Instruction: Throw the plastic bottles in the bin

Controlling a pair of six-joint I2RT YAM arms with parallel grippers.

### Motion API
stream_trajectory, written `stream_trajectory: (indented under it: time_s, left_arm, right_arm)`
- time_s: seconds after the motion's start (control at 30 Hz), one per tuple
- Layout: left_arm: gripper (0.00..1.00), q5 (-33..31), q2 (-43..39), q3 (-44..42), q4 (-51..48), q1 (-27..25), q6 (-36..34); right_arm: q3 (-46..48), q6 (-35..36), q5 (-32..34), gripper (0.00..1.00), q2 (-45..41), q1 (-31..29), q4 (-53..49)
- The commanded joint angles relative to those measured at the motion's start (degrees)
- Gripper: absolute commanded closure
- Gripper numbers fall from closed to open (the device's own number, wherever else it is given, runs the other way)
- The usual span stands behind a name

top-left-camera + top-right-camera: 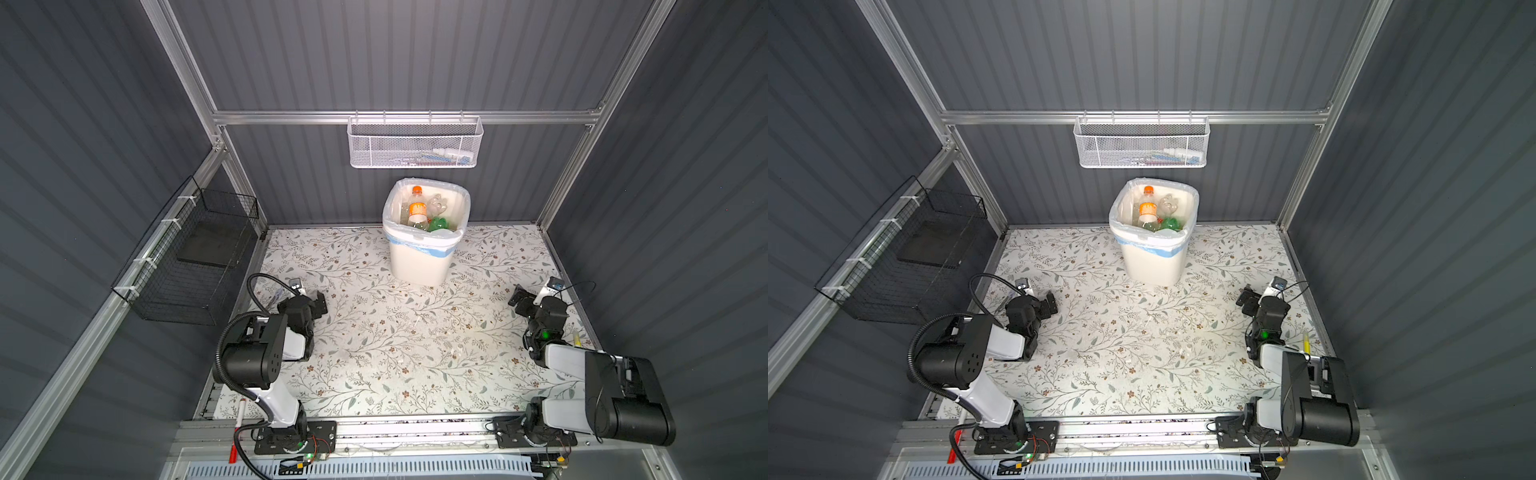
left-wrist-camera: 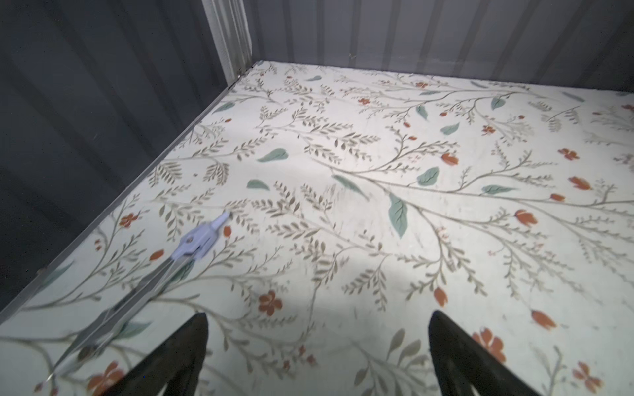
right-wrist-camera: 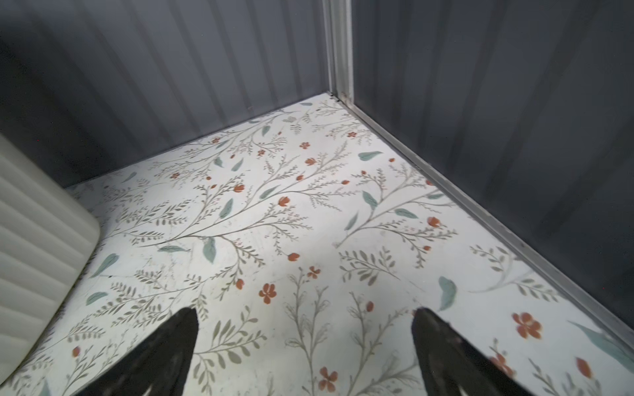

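Note:
The bin (image 1: 419, 266) (image 1: 1152, 266) stands at the back middle of the floral table, lined with a white bag with a blue band. Inside it lie several plastic bottles: an orange-capped one (image 1: 417, 209) (image 1: 1147, 210), a green one (image 1: 439, 224) and a clear one (image 1: 439, 203). No bottle shows on the table. My left gripper (image 1: 319, 302) (image 2: 319, 317) rests low at the left, open and empty. At the right my right gripper (image 1: 518, 297) (image 3: 305, 312) is also open and empty, with the bin's ribbed wall (image 3: 34, 240) close beside it.
A white mesh basket (image 1: 415, 143) hangs on the back rail. A black wire basket (image 1: 191, 257) hangs on the left wall. A pale blue drawing compass (image 2: 197, 240) lies by the left wall. A red marker (image 1: 239, 432) lies at the front left, a yellow pen (image 1: 577, 338) at the right edge.

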State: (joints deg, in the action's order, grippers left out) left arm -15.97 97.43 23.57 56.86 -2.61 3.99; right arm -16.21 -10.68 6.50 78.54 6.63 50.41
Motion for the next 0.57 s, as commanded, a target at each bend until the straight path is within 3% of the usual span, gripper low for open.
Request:
stream_trajectory:
  time_s: [0.0, 0.07, 0.17, 0.23, 0.3, 0.53]
  left_arm:
    - [0.00, 2.5, 0.7, 1.7, -1.4, 0.2, -2.1]
    - [0.00, 2.5, 0.6, 1.8, -2.2, 0.2, -2.1]
    - [0.00, 2.5, 0.6, 1.8, -2.0, 0.2, -2.1]
    - [0.00, 2.5, 0.5, 1.7, -1.9, 0.1, -2.1]
    - [0.00, 2.5, 0.6, 1.8, -2.0, 0.1, -2.1]
    - [0.00, 3.1, 0.7, 2.5, -3.0, 0.0, -2.7]
  right_arm:
    - [0.3, 4.9, -4.3, 0.01, 6.1, -1.7, 12.6]
    - [-1.2, 4.8, -3.5, 0.01, 3.4, -2.1, 4.9]
    - [-0.5, 4.9, -2.0, 0.01, 5.6, -2.4, 10.1]
    - [-1.6, 4.7, -2.0, 0.01, 4.0, -2.4, 5.3]
    - [-0.8, 4.9, -2.0, 0.01, 5.3, -2.4, 9.2]
    - [-0.8, 4.9, -2.0, 0.01, 5.0, -2.4, 8.5]
